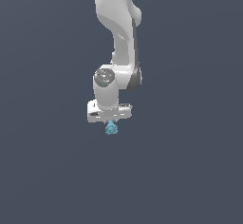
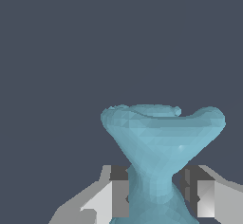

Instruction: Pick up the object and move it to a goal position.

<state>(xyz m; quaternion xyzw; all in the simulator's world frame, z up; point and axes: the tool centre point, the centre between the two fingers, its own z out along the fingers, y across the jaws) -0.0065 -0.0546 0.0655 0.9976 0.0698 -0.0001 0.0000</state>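
A: Where's the object (image 2: 161,142) sitting?

B: Lower centre of the frame, narrow waist pinched between the fingers (image 2: 118,192). It's gripped by the gripper (image 1: 110,122), hanging just below.

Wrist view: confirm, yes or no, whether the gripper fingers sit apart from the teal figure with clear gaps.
No: the fingers press against the teal figure at its narrow waist on both sides.

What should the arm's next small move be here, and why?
Probably a short, slow carry toward the goal, keeping the grip closed. In the wrist view the claw has its fingers against both sides of the teal figure's narrow waist. The exterior view shows the figure hanging just under the claw. No goal marker is visible, so direction cannot be told.
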